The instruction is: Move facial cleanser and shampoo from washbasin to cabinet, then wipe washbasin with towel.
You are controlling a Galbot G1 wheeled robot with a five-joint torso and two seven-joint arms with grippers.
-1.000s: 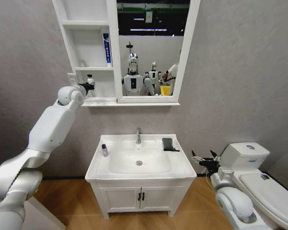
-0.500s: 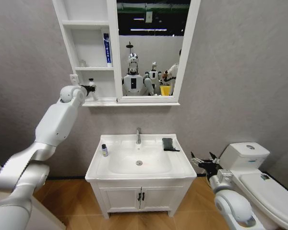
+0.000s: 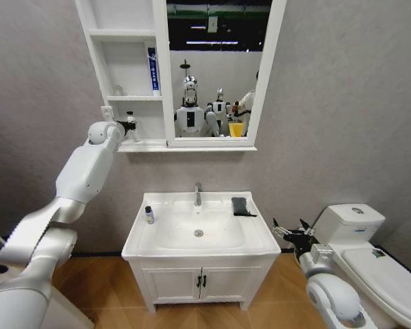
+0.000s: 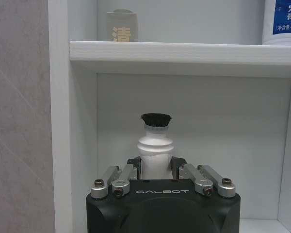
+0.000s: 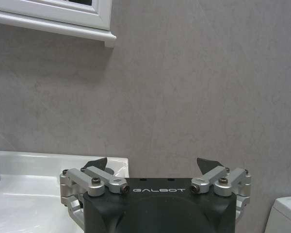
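My left gripper [image 3: 127,127] is raised into the lowest open shelf of the white cabinet [image 3: 123,68]. It is shut on a white bottle with a black cap [image 4: 155,145], held upright. The label is hidden, so I cannot tell whether it is the shampoo or the facial cleanser. A second small bottle with a dark cap [image 3: 149,215] stands on the left rim of the washbasin [image 3: 260,236]. The dark towel [image 3: 240,205] lies folded on the back right rim. My right gripper [image 3: 291,232] hangs open, low, to the right of the basin.
A blue and white tube [image 3: 153,70] and a small cup [image 3: 116,90] stand on the shelf above the held bottle. A chrome faucet [image 3: 197,194] rises at the basin's back. A white toilet [image 3: 370,247] stands close to my right arm. The mirror [image 3: 216,68] adjoins the shelves.
My left arm has swung a little to the right, carrying the bottle from the cabinet's outer edge into the lowest shelf. The right arm has barely shifted.
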